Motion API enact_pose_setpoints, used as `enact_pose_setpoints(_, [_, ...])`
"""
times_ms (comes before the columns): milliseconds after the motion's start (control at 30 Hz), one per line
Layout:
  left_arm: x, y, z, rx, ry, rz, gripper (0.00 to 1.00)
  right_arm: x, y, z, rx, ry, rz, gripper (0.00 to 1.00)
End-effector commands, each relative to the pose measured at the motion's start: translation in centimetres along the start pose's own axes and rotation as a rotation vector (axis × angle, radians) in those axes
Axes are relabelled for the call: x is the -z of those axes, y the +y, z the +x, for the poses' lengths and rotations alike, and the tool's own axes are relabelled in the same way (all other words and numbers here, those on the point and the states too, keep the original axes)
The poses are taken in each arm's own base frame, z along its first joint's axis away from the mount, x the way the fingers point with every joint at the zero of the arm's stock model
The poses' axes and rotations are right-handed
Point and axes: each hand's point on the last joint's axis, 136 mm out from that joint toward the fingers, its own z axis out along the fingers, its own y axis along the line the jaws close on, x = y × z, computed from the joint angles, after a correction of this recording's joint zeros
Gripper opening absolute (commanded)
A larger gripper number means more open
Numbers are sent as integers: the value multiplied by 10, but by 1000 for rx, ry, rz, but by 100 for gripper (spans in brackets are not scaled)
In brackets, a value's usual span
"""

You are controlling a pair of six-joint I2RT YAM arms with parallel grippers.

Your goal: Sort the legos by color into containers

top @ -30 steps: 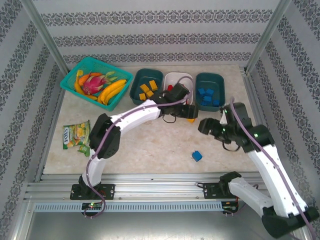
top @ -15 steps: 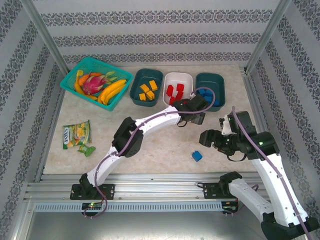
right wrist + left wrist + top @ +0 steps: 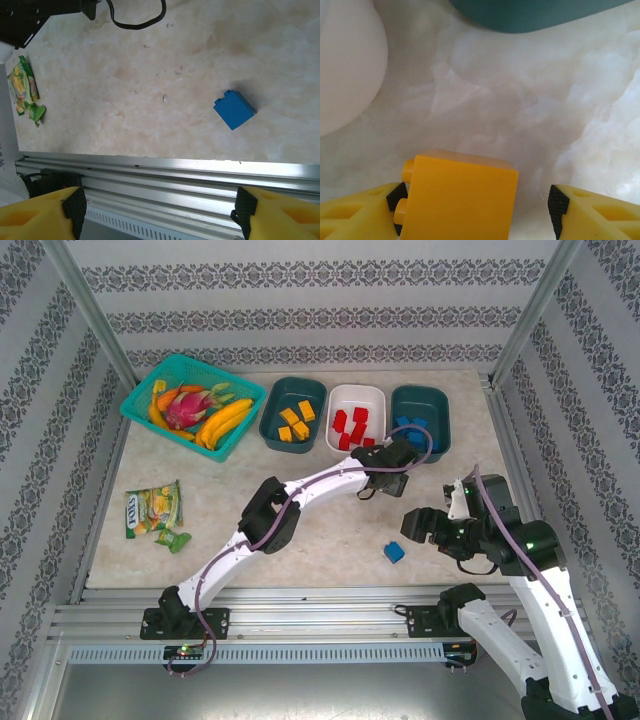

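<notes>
Left wrist view: the left pincer stands apart, with a yellow-orange brick touching one finger and clear of the other. White tub lies just beyond. Grasping seems in hand: next close, lift, carry left to the orange-brick tub. The right pincer gapes, empty, blue brick ahead.

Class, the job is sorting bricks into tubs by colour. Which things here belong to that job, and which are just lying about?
Part of the job: yellow brick; loose blue brick; left teal tub with orange bricks; white tub with red bricks; right teal tub with blue bricks.

Lying about: fruit basket; snack packet.
</notes>
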Motion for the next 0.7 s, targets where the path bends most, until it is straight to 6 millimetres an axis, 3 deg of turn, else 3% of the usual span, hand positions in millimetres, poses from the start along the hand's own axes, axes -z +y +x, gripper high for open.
enact_pose_setpoints(0, [-4,5,-1,6,21,7,69,-2,0,-1,-42,-10,-12,80])
enact_pose_setpoints(233, [-1,1,-8,18,8,38,43,-3,-2,-1,-53,-16,-13,79])
enact_pose_setpoints(367, [17,1,-15,42,2,42,33,-4,1,-4,-39,-25,-23,78])
enact_pose_setpoints(467, [46,1,-25,82,-22,60,31,0,11,-14,5,-72,-65,78])
enact_pose_setpoints(600, [108,3,-47,147,-100,120,31,12,34,-38,77,-198,-157,78])
enact_pose_setpoints(667, [132,14,-53,184,-110,124,31,15,44,-52,109,-258,-189,77])
